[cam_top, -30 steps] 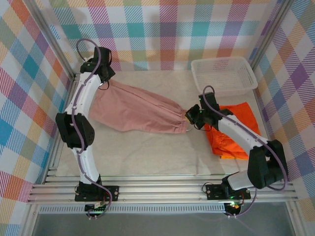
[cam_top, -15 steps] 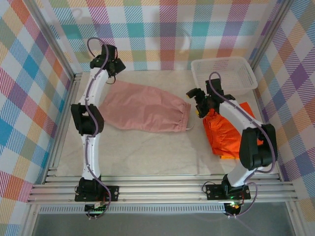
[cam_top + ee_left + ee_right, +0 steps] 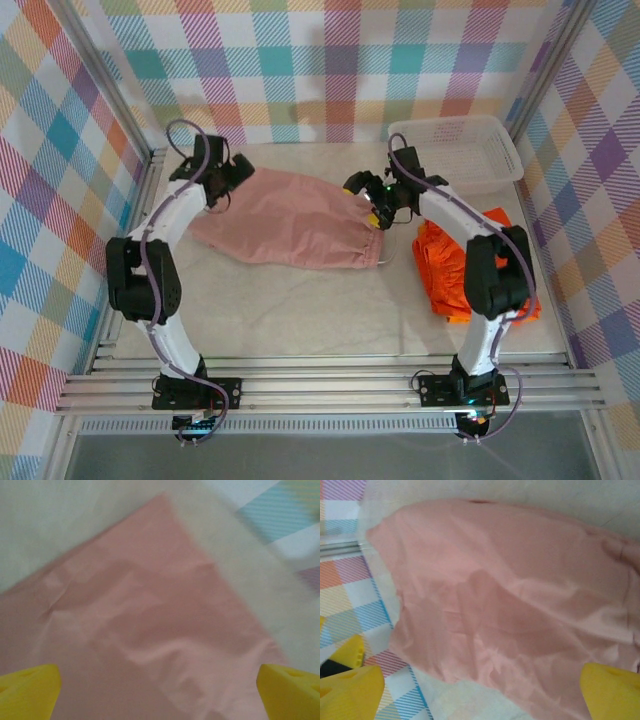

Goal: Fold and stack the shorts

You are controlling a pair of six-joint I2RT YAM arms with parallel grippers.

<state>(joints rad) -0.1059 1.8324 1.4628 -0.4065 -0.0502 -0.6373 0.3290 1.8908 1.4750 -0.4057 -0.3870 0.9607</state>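
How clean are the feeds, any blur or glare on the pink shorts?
Top external: sharp and evenly lit, pink shorts crisp, only soft shadows. Left wrist: blurred, the cloth's edges smeared. Right wrist: slightly soft, faint sheen on the cloth, no harsh glare.

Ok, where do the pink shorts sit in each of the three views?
Top external: pink shorts lie spread out, left of centre toward the back.
Left wrist: pink shorts cover the centre and bottom, one corner pointing at the top edge.
Right wrist: pink shorts run from upper left to lower right.
Shared landmark: checked wall, upper right in left wrist, left edge in right wrist.
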